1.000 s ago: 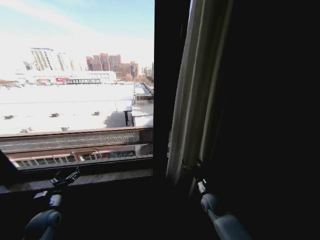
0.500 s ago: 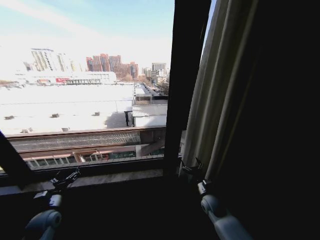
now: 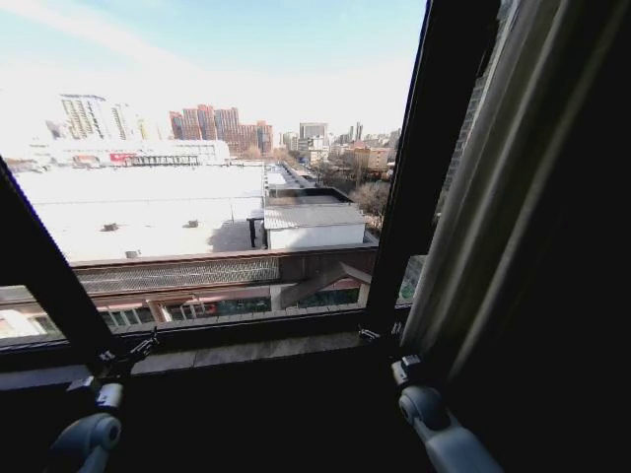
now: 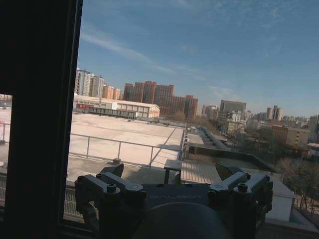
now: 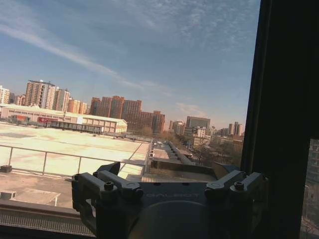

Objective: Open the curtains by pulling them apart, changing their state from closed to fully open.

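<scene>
My right hand [image 3: 380, 338] sits low by the black window frame bar [image 3: 419, 168], fingers spread and empty, I think, beside the cream pleated sheer curtains [image 3: 493, 207] gathered rightward (glass mostly uncovered); left hand [image 3: 138, 350] idles open at the sill.

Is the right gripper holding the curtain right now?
No. In the right wrist view the right gripper is open with sky and rooftops between its fingers; the black window frame bar is beside it.

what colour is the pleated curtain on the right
Cream to greyish-white, in long vertical pleats: the sheer pleated curtain, clearest in the head view.
</scene>
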{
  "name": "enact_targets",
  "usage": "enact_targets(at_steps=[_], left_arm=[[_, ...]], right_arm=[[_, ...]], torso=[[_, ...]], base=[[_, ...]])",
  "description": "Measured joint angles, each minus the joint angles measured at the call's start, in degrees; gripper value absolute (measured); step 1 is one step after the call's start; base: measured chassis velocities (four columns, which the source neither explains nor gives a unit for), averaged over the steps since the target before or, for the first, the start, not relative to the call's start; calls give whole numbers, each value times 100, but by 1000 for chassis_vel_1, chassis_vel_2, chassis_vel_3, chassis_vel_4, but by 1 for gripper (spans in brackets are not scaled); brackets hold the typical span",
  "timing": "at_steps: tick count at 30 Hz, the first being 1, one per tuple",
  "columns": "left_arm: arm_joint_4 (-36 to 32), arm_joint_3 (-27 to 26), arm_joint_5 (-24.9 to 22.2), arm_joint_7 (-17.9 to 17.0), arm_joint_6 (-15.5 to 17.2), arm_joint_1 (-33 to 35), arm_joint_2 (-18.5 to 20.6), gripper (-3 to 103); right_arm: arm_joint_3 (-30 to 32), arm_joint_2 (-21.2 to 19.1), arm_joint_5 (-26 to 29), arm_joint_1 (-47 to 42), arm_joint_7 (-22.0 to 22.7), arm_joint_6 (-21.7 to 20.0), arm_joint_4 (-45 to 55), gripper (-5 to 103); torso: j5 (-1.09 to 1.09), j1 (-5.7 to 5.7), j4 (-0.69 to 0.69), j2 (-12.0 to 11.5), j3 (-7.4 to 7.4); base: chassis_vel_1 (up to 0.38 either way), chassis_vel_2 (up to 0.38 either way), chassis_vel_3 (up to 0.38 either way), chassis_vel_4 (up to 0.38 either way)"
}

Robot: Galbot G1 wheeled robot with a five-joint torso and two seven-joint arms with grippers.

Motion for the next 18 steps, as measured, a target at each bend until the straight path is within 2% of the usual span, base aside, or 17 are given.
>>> enact_targets(at_steps=[18], left_arm=[[0,0,0,0,0,0,0,100]], right_arm=[[10,8,21,6,-234,157,-72,100]], torso=[[0,-1,1,0,-1]], base=[[388,321,-386,-313]])
